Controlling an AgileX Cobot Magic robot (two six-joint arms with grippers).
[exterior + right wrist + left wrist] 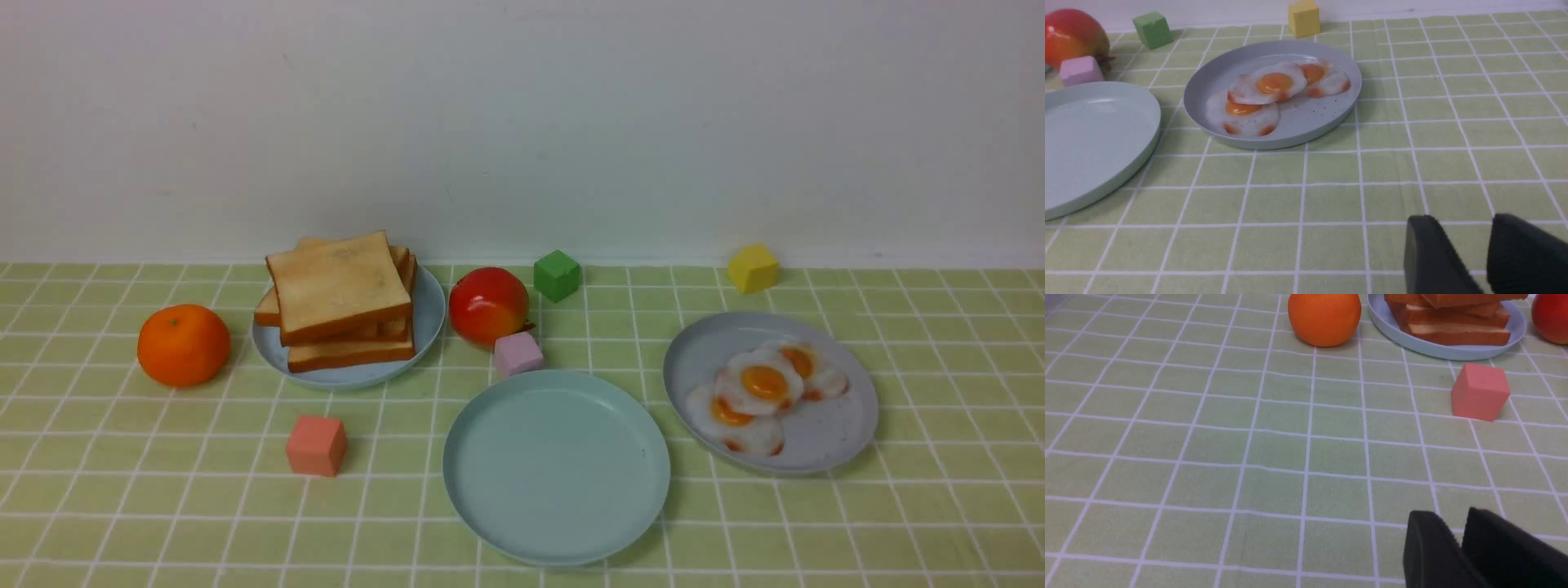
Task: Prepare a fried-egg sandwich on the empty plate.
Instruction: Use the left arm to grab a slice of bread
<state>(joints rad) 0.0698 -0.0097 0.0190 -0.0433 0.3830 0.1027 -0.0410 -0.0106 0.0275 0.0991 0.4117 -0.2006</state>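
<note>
The empty mint-teal plate [555,469] lies at the front middle of the table; it also shows in the right wrist view [1094,134]. Several toast slices [339,286] are stacked on a small pale blue plate [359,374] at the back left, also in the left wrist view [1453,328]. Three toy fried eggs [763,380] overlap on a speckled grey-blue plate [833,433] at the right, also in the right wrist view [1274,83]. My left gripper [1453,517] is a little open and empty over bare cloth. My right gripper [1464,220] is a little open and empty. Neither shows in the front view.
An orange [184,345] sits left of the toast plate. A red-orange fruit [488,304] and a pink-lilac cube [518,353] sit behind the mint plate. A salmon cube [317,445], a green cube [558,275] and a yellow cube [752,268] lie on the checked green cloth.
</note>
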